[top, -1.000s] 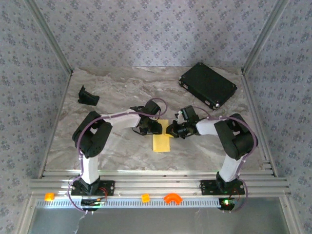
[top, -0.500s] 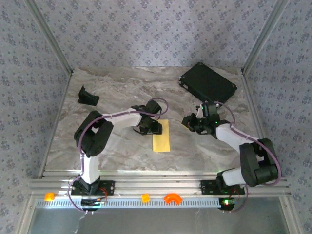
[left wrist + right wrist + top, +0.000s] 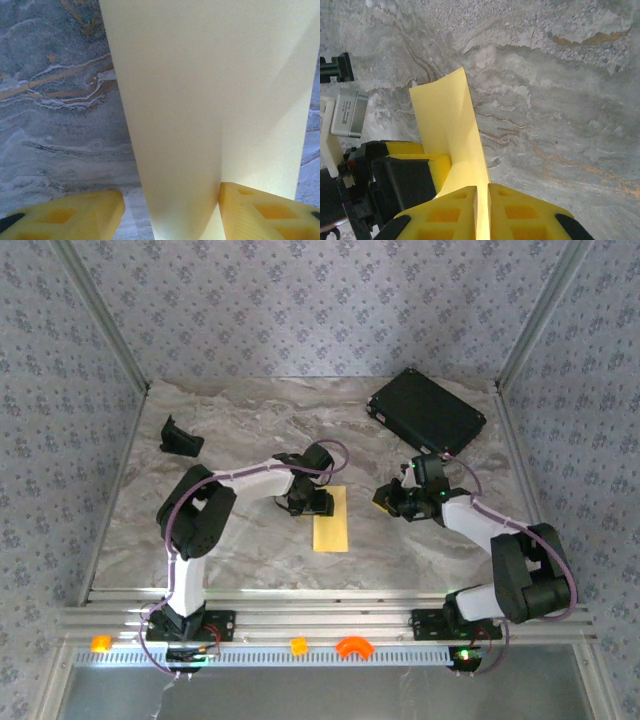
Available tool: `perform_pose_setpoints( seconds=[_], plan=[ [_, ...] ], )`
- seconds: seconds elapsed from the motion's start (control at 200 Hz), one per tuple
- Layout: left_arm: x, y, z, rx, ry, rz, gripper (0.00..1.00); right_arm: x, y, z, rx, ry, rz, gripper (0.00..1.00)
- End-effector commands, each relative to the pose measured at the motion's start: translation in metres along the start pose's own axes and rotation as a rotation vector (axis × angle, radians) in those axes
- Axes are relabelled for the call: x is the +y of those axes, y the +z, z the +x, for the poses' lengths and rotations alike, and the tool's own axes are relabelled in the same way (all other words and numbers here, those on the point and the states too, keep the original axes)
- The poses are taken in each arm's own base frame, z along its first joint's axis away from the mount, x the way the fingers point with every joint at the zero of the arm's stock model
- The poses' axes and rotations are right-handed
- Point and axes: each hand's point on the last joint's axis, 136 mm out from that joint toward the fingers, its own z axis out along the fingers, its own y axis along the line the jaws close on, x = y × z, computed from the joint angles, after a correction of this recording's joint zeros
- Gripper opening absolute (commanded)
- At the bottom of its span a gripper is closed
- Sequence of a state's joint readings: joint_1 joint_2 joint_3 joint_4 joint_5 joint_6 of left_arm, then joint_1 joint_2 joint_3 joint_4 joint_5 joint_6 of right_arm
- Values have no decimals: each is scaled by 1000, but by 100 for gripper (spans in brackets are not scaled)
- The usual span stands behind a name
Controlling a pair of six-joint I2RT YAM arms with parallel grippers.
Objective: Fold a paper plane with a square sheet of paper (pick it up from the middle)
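— Table [image 3: 240, 430] first: grey marble, with a black case [image 3: 427, 413] lying at its far right corner.
— And the square sheet of paper [image 3: 333, 525]?
— Folded into a pale-yellow strip near the table's middle, well apart from the case.
— Grippers?
— The left gripper [image 3: 316, 506] sits at the strip's far left edge with its fingers spread. The paper runs between them and touches one finger. The right gripper [image 3: 481, 194] hovers just to the right of the strip, pads slightly apart, gripping nothing.
— Smaller bits?
— A black bracket [image 3: 181, 438] at the far left, and orange pieces [image 3: 352, 646] on the front rail.
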State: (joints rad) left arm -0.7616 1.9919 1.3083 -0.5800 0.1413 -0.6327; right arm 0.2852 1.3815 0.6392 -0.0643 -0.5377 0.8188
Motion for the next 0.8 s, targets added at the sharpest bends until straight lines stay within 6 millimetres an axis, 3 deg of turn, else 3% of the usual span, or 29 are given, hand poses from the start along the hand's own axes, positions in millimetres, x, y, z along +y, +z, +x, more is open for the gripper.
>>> perform_pose_setpoints(
  seconds=[0.0, 0.795],
  plan=[
    [45, 66, 41, 138, -20, -139, 59, 5, 2, 6, 27, -35, -2, 15],
    [49, 80, 49, 172, -51, -140, 59, 8, 23, 17, 90, -51, 14, 14]
  ],
)
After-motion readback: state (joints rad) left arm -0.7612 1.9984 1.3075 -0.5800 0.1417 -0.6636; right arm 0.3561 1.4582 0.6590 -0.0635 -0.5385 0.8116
